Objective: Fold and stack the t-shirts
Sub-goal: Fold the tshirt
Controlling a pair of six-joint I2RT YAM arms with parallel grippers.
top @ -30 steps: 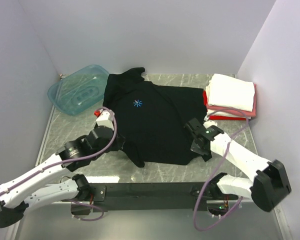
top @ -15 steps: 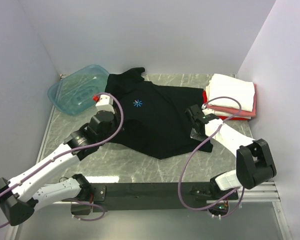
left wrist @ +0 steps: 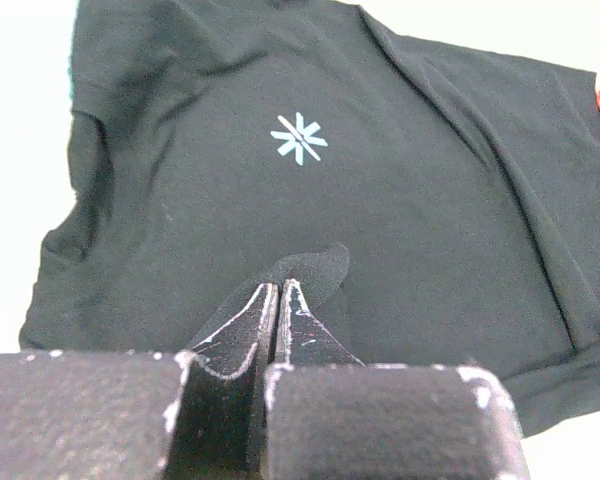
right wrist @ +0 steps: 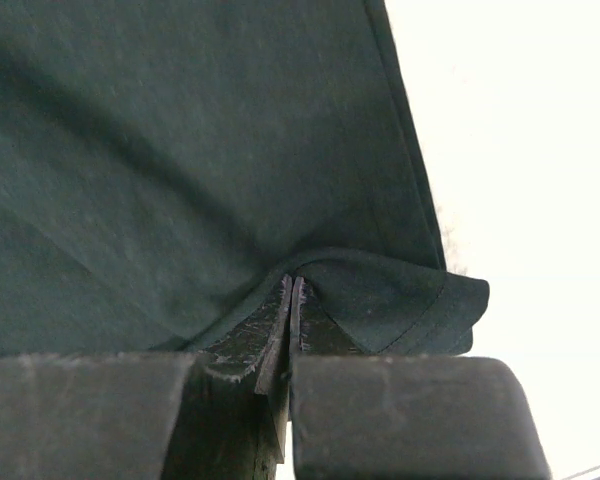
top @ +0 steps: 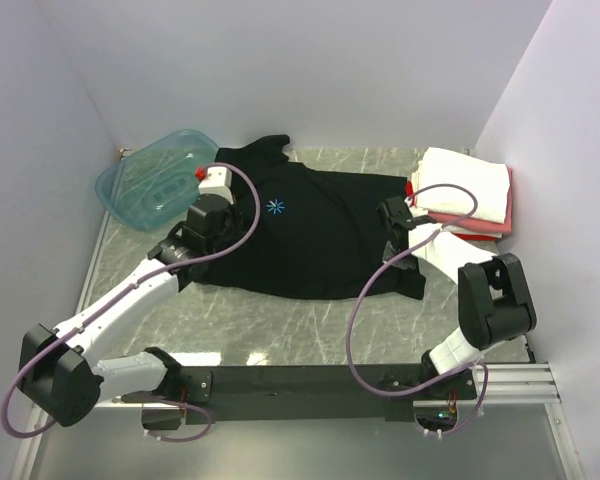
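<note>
Black shirt (top: pixel 310 235) lies spread just right of tub (top: pixel 155 180). Left gripper (left wrist: pixel 280 290) and right gripper (right wrist: pixel 293 285) each clamp a pinch of its cloth. Judged soft, light, limp; will sag and drag. Best gripped at hem corners. Folded stack (top: pixel 465 190) sits farther right.

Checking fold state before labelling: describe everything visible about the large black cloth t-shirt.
The large black cloth t-shirt looks like soft, matte knit, with a small blue starburst mark on the chest. It lies spread chest-up across the marbled table, lightly wrinkled. Its near edge is held up: the left gripper is shut on a pinched fold, the right gripper on a hemmed corner. Its right side reaches the stack of folded white, pink and red shirts; whether they touch is unclear.
</note>
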